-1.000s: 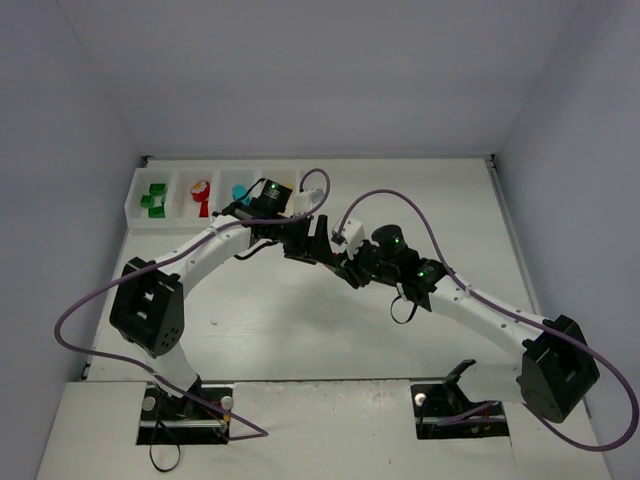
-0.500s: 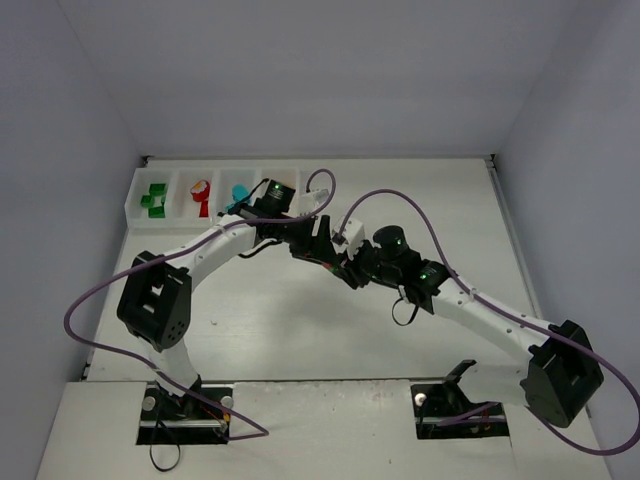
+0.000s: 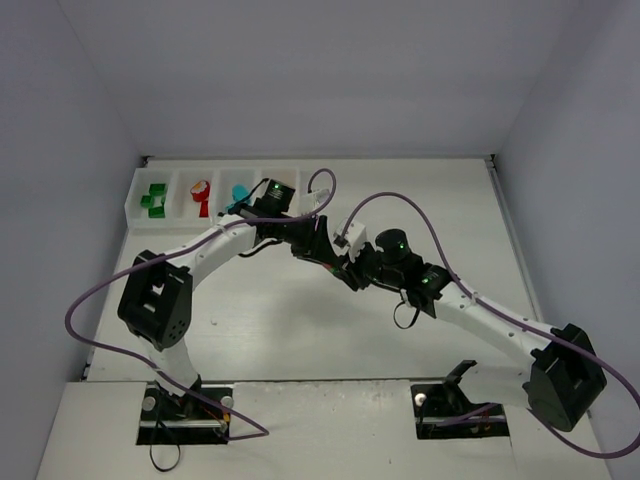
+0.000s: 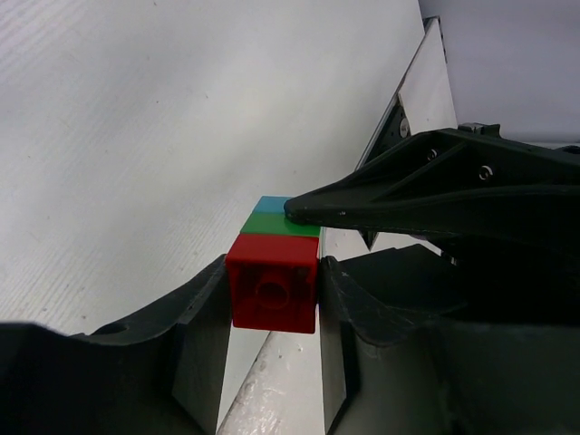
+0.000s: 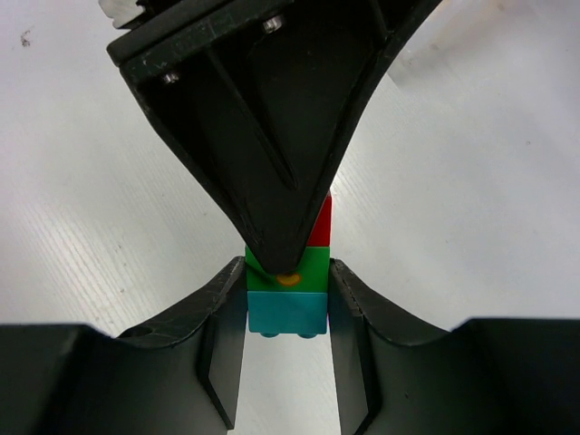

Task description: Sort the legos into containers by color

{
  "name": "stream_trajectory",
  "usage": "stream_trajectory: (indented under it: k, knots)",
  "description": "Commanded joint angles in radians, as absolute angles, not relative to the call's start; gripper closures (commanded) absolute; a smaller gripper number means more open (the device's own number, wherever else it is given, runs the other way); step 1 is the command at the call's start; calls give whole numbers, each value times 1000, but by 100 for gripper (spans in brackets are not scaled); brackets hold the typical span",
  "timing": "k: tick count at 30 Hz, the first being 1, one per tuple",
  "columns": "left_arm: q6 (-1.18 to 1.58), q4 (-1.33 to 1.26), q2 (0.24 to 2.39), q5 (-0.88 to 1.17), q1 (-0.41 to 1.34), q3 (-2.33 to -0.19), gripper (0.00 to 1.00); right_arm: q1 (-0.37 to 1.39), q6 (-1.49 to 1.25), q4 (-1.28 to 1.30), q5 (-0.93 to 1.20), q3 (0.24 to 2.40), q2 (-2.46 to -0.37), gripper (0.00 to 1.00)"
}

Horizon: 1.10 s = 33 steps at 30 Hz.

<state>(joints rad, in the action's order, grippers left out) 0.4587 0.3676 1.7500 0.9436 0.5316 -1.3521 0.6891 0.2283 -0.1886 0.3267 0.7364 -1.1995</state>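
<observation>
Midair over mid-table, the left gripper [image 4: 272,292] clamps the red brick [image 4: 272,308] at one end of a three-colour stack [image 4: 283,227]. The right gripper [image 5: 287,313] pinches the blue brick [image 5: 287,319] at the other end. A crooked pull could leave the green brick [image 5: 310,265] stuck to a neighbour, or pop a piece loose. Beyond, at the far-left edge, the tray [image 3: 132,190] holds green bricks [image 3: 153,200], red pieces [image 3: 200,196] and a blue piece [image 3: 239,192] in separate compartments. The left arm hides the fourth compartment.

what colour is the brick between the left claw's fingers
Red: the brick in the left claw shows best in the left wrist view.
</observation>
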Motion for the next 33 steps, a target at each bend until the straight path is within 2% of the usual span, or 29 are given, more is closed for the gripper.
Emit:
stream_trajectory:
  k: [1, 11, 21, 24, 25, 29, 33]
  knots:
    - [422, 373, 1732, 1028, 517, -1391, 86, 696, 224, -252, 321, 718, -1169, 100]
    - [368, 492, 1706, 1072, 400, -1414, 86, 696, 229, -249, 270, 667, -1155, 100]
    - [290, 604, 1654, 999, 209, -1440, 86, 695, 235, -248, 259, 684, -1198, 100]
    - [278, 637, 1652, 876, 132, -1477, 86, 695, 232, -245, 256, 690, -1201, 100]
    - [276, 649, 1654, 745, 112, -1506, 86, 696, 230, -244, 258, 696, -1203, 100]
    - [279, 631, 1689, 431, 32, -1596, 86, 695, 224, -241, 265, 710, -1207, 100]
    - [298, 595, 1759, 203, -37, -1704, 86, 696, 224, -236, 258, 722, -1206, 100]
